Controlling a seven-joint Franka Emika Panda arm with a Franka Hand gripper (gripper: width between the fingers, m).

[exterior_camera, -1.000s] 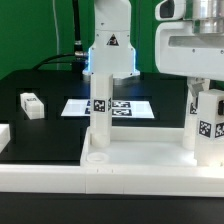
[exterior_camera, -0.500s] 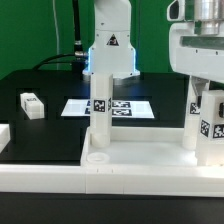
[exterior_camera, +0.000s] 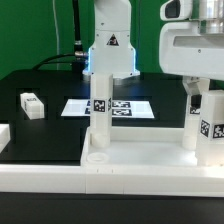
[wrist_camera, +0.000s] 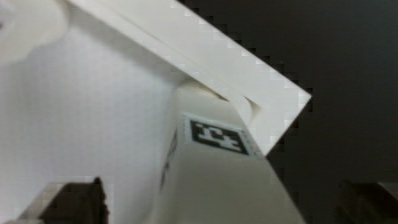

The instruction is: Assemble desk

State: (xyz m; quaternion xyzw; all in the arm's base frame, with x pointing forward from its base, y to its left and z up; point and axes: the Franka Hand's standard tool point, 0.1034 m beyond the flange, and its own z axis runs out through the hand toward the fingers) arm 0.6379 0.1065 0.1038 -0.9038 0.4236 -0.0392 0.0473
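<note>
The white desk tabletop (exterior_camera: 140, 165) lies across the front of the exterior view with its raised rim up. One white tagged leg (exterior_camera: 100, 105) stands upright on its left part. A second leg (exterior_camera: 211, 128) stands at the exterior view's right. My gripper (exterior_camera: 205, 98) hangs over the top of that leg, open, one dark finger (exterior_camera: 194, 100) beside it. In the wrist view the same leg (wrist_camera: 222, 160) runs down between the dark fingertips (wrist_camera: 75, 202), with gaps on both sides of it and my gripper (wrist_camera: 228, 205) not touching it.
A loose white leg (exterior_camera: 32, 105) lies on the black table at the exterior view's left. The marker board (exterior_camera: 125, 107) lies behind the tabletop. The arm's base (exterior_camera: 110, 45) stands at the back. A white rail end (exterior_camera: 4, 135) sits at the left edge.
The jaws have spread apart and let go of the right leg. The hand has shifted slightly above it; the leg stays upright.
</note>
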